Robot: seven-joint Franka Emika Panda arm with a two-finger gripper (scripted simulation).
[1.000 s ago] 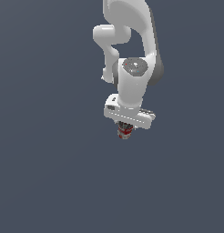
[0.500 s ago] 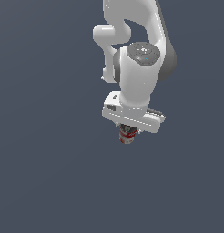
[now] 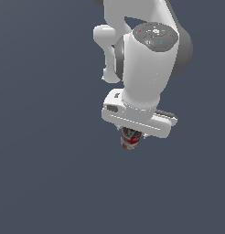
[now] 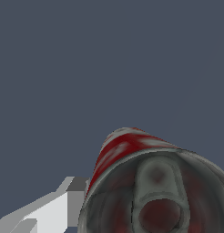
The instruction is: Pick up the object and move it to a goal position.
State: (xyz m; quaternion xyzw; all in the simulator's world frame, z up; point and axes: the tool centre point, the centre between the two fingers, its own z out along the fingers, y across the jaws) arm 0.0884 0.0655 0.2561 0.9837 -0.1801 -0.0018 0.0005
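The object, a small can (image 3: 131, 139) with a red and white label, hangs just under the white hand of my arm in the exterior view. My gripper (image 3: 131, 136) is shut on the can, and the hand hides most of the fingers. In the wrist view the can (image 4: 145, 182) fills the near corner, its grey rimmed end facing the camera. One white finger (image 4: 50, 214) presses against its side.
A plain dark grey surface (image 3: 45, 183) lies all around and below. The white arm (image 3: 146, 59) rises above the gripper and covers the upper middle of the exterior view.
The arm has come closer to the exterior camera and looms larger. The can stays held in the gripper and has moved with it.
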